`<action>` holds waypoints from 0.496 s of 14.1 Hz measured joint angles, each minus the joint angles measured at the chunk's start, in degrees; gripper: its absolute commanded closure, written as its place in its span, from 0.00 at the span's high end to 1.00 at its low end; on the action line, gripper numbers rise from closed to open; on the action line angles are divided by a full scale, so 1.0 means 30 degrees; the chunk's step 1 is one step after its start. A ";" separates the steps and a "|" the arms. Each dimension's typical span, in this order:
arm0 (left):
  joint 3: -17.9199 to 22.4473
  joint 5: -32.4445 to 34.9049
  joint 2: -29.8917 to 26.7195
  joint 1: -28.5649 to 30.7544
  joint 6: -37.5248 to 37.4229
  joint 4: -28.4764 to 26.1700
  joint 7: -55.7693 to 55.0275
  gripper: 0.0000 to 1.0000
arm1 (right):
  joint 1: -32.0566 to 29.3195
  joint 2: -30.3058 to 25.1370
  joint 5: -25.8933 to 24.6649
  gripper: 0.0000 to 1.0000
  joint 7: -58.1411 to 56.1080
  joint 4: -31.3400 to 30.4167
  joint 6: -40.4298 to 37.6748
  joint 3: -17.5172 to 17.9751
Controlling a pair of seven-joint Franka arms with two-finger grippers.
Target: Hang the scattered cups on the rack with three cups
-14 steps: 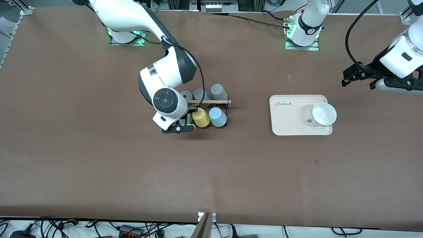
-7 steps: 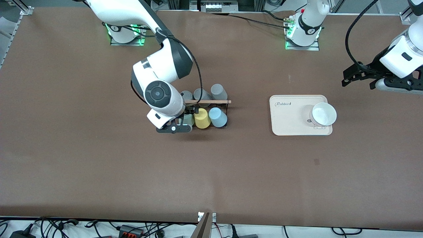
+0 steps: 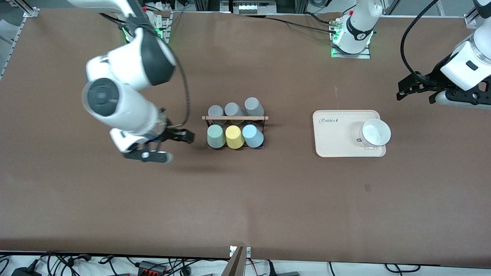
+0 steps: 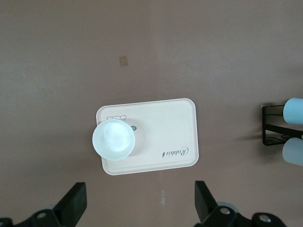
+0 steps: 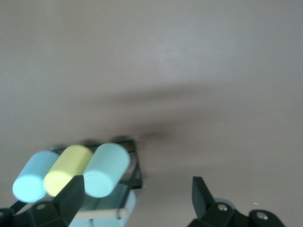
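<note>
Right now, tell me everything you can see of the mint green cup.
The mint green cup is a small plain handleless tumbler, matte and plastic-looking. It hangs upturned and tilted on the black wire rack, at the right arm's end of the row nearer the front camera, touching or nearly touching the yellow cup. Nothing grips it: the right end effector is open, clear of it.

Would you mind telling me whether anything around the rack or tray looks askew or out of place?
Nothing stands out. The mint cup, yellow cup and blue cup sit in an even row on the rack, and the white bowl rests upright on the tray.
</note>
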 measured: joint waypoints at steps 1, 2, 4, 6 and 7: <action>-0.0003 0.0000 0.0000 -0.0005 0.0000 0.0000 0.0000 1.00 | -0.0660 -0.0251 -0.0117 1.00 -0.0557 0.0002 -0.0593 -0.0007; -0.0018 0.0000 0.0000 -0.0023 0.0000 0.0000 0.0000 1.00 | -0.1194 -0.0440 -0.0380 1.00 -0.1321 0.0006 -0.0957 -0.0019; -0.0059 0.0000 0.0001 -0.0056 -0.0001 0.0001 0.0000 1.00 | -0.1953 -0.0937 -0.1342 1.00 -0.2475 0.0046 -0.1050 -0.0134; -0.0068 0.0129 0.0001 -0.0057 -0.0001 0.0001 0.0001 1.00 | -0.2319 -0.1688 -0.2460 1.00 -0.3532 0.0078 -0.1124 -0.0444; -0.0074 0.0224 0.0001 -0.0058 -0.0004 0.0002 0.0001 1.00 | -0.2518 -0.2103 -0.2761 1.00 -0.4111 0.0083 -0.1173 -0.0578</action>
